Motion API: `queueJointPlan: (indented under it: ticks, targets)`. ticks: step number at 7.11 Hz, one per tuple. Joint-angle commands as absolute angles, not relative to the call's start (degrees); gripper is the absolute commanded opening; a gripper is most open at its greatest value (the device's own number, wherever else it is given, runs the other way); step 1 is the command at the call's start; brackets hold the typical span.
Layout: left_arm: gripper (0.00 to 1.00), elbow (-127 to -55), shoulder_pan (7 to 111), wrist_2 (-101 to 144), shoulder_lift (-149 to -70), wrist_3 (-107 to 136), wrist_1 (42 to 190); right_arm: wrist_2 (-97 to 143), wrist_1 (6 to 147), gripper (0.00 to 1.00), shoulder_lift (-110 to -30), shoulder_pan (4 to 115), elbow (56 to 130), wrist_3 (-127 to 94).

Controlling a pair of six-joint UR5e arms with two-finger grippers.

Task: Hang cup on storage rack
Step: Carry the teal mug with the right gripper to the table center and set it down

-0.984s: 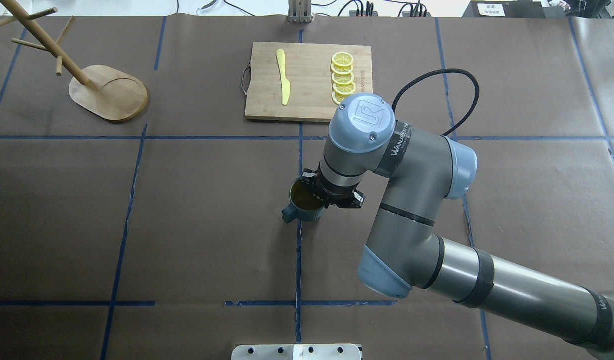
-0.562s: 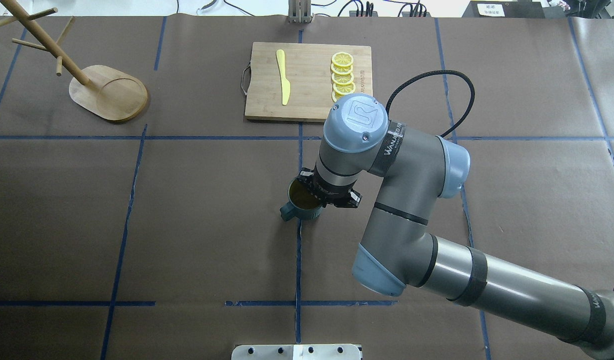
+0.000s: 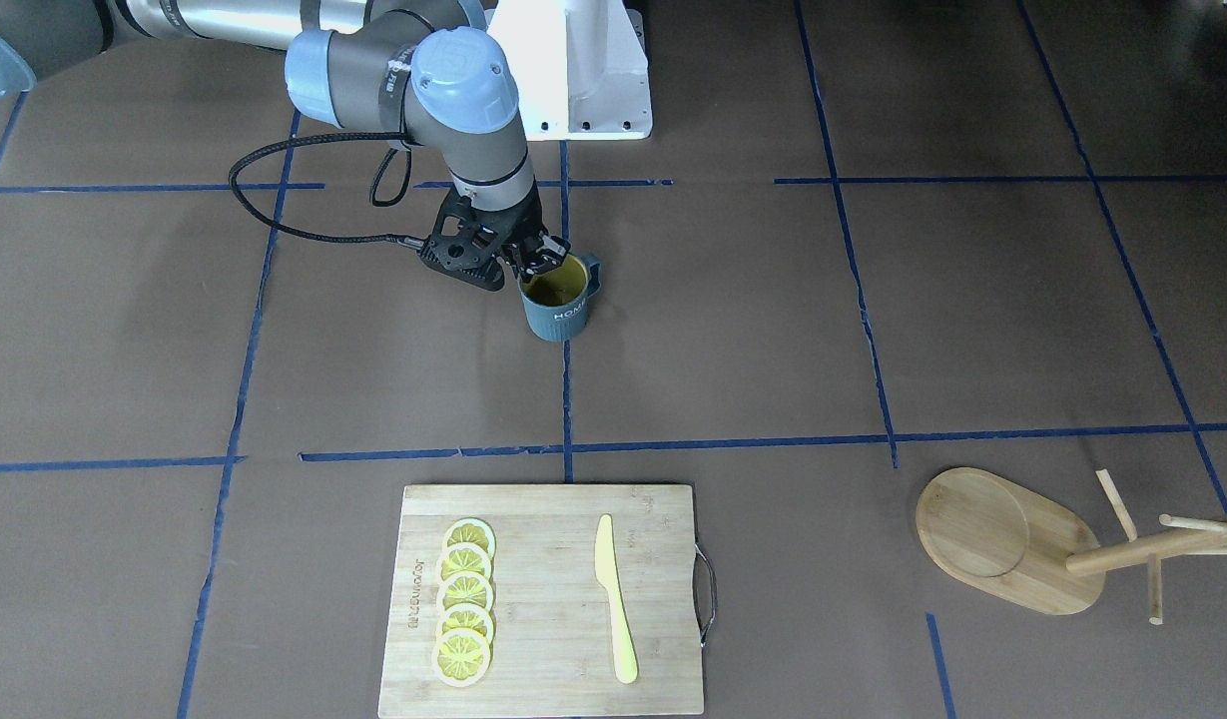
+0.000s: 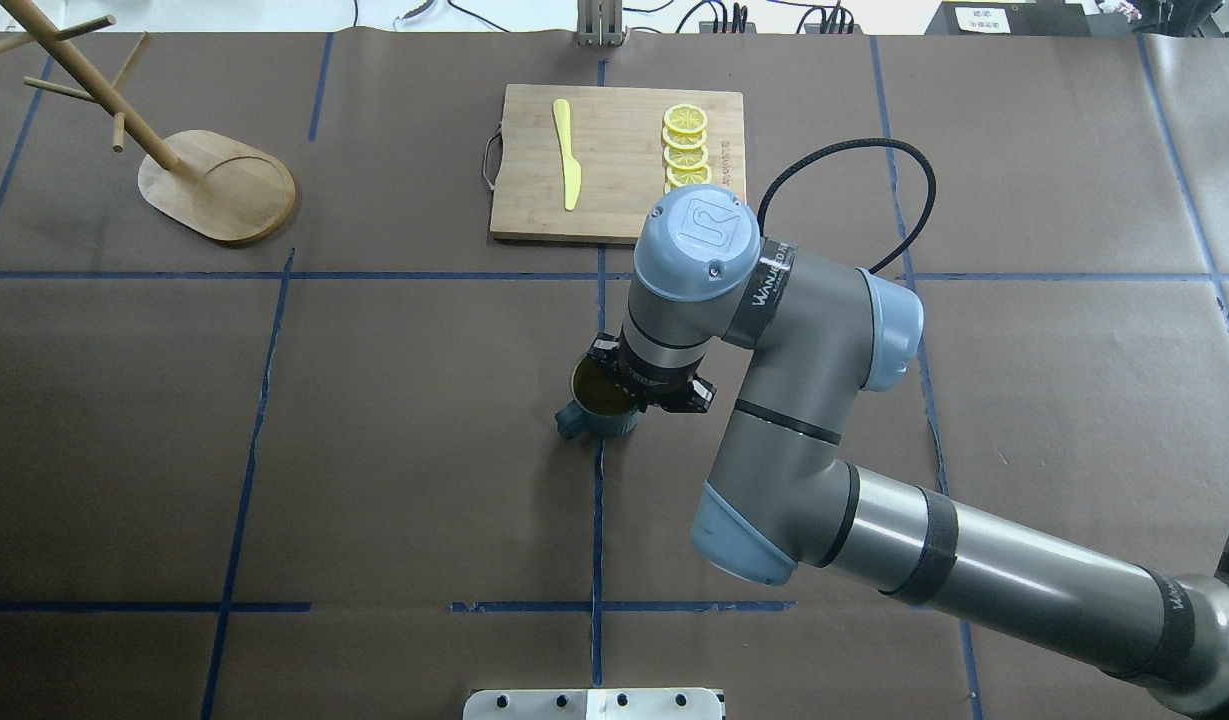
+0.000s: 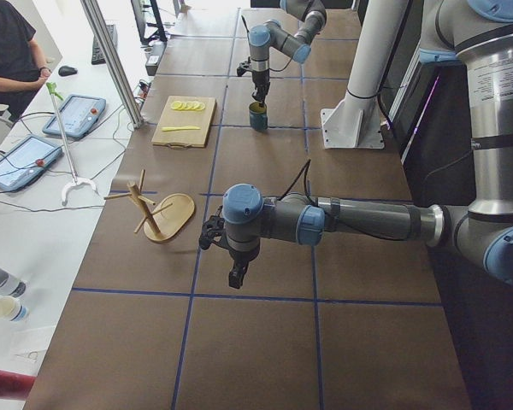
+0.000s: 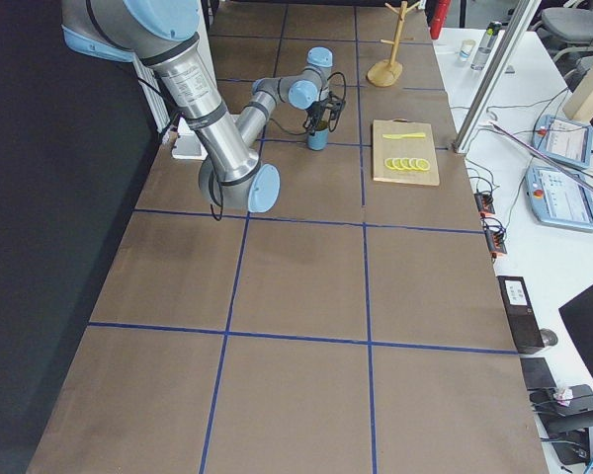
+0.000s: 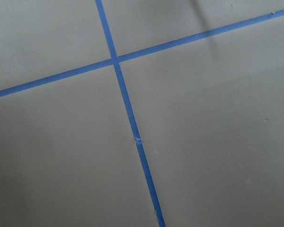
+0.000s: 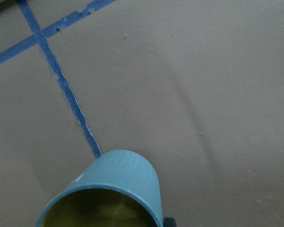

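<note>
Brown paper table [image 4: 374, 450]: right gripper [image 3: 536, 264] clamped on cup [image 4: 592, 408] rim near centre, both shifted only slightly toward robot's left within 1 s; release likely imminent. Left gripper [image 5: 232, 278]: empty, above the table; whether open or closed, cannot tell.

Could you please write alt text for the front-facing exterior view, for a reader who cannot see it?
The right arm's pincer grips the rim of a teal cup just above the view's centre. In the foreground, a cutting board carries lemon slices and a yellow knife; the wooden storage rack stands at lower right.
</note>
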State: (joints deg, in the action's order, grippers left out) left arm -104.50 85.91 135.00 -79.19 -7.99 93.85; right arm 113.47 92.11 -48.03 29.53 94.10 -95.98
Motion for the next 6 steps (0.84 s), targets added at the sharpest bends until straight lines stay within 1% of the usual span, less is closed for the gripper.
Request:
queueJointPlan:
  ticks: [1, 2, 3, 4, 5, 6]
  targets:
    - [1.00, -104.5, 85.3, 135.0, -79.2, -8.0, 93.9, 113.5, 92.2, 0.46, -47.7, 29.4, 93.3, -95.8]
    - [1.00, -104.6, 84.6, 135.0, -79.2, -7.9, 93.9, 113.6, 92.2, 0.98, -47.5, 29.4, 93.6, -95.8]
    - [1.00, -105.6, 82.7, 134.9, -79.5, -7.9, 94.6, 113.6, 92.2, 0.99, -47.2, 29.4, 94.5, -96.1]
    - [1.00, -106.8, 79.8, 134.9, -79.7, -7.7, 97.4, 113.8, 92.1, 0.99, -47.6, 30.2, 96.9, -96.1]
    - [1.00, -108.3, 79.1, 134.8, -80.0, -7.7, 102.0, 114.2, 92.2, 0.99, -50.2, 31.4, 101.0, -96.0]
    - [1.00, -110.2, 75.9, 135.0, -81.5, -6.7, 104.1, 114.9, 92.2, 0.99, -53.2, 33.3, 105.3, -95.9]
